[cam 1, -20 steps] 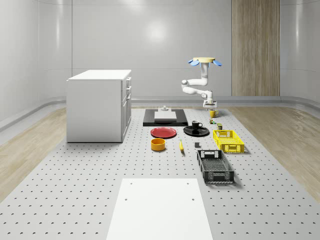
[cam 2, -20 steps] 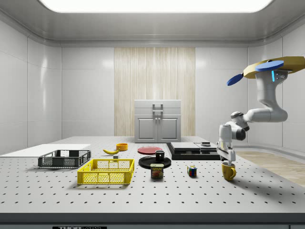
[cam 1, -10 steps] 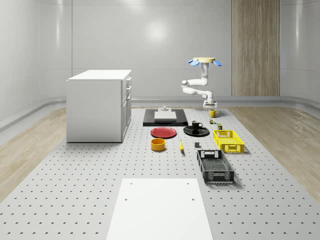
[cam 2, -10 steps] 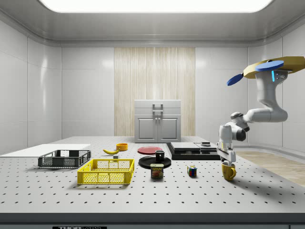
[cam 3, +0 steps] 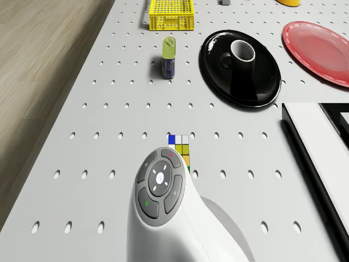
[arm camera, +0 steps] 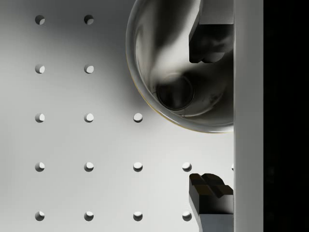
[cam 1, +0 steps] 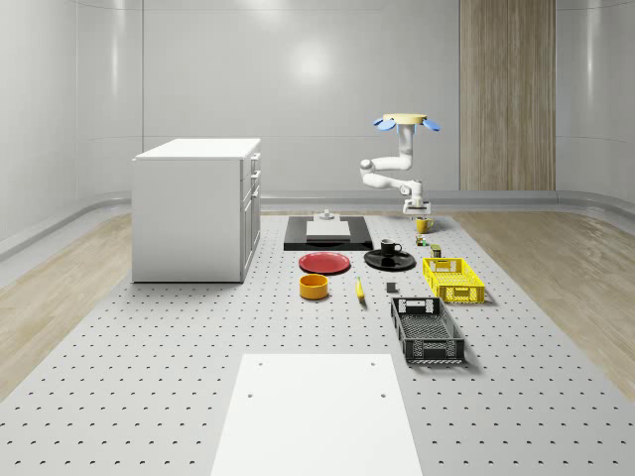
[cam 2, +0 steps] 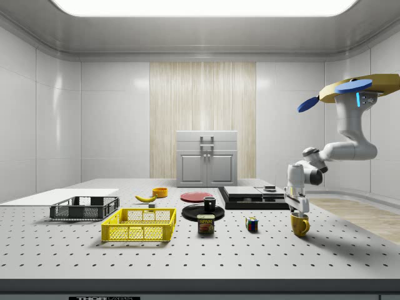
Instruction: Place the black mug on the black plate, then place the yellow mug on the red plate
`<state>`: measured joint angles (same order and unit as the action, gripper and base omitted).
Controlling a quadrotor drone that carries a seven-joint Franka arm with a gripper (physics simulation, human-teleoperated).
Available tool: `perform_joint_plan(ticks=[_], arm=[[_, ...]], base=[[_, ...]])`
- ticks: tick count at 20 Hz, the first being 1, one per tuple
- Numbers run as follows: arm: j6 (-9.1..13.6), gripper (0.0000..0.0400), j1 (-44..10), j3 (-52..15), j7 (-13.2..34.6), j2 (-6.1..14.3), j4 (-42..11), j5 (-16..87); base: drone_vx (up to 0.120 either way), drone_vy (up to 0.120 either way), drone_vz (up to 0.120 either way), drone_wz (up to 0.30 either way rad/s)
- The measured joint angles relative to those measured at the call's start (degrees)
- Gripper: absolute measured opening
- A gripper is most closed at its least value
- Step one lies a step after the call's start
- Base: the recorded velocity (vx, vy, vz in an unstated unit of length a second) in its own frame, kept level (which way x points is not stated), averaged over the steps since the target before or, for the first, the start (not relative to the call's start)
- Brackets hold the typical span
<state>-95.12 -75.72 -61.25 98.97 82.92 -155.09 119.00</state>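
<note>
**Hand lowered at the yellow mug — black mug already seated on its plate**

The drone (cam 2: pixel 357 87) was seen hovering over the counter's (cam 1: pixel 179 377) far right end, its hand (cam 2: pixel 298 209) spread wide astride the yellow mug's (cam 2: pixel 300 224) rim, one finger (arm camera: pixel 211 41) inside the bowl, the other (arm camera: pixel 211 193) outside, nothing yet clamped. The wall is best pinched squarely before lifting toward the red plate (cam 1: pixel 324 262). The mug was shown upright, glossy, pale-lined. The black mug (cam 3: pixel 242 52) was seen on the black plate (cam 3: pixel 218 82).
</note>
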Motion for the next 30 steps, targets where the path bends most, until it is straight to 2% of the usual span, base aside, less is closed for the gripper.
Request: perform_joint_plan(ticks=[3,5,8,17,23,30], arm=[[0.1,0.0187,0.1,0.0,-0.1,-0.2,0.0,0.1],[0.2,0.0156,0.2,0.1,-0.1,-0.3,0.0,0.1],[0.4,0.0132,0.3,0.1,-0.2,-0.4,0.0,0.2],[1.5,0.0112,0.8,-1.2,-0.4,-0.7,-0.8,-0.8],[3.2,0.0111,1.5,-4.3,-0.2,-0.6,-2.3,-3.6],[3.8,0.0110,1.7,-5.6,-0.2,-0.5,-2.8,-4.9]], base=[[0.000,0.000,0.000,0.000],[0.000,0.000,0.000,0.000],[0.000,0.000,0.000,0.000],[0.000,0.000,0.000,0.000],[0.007,-0.007,0.120,0.000],[0.120,-0.120,0.120,0.000]])
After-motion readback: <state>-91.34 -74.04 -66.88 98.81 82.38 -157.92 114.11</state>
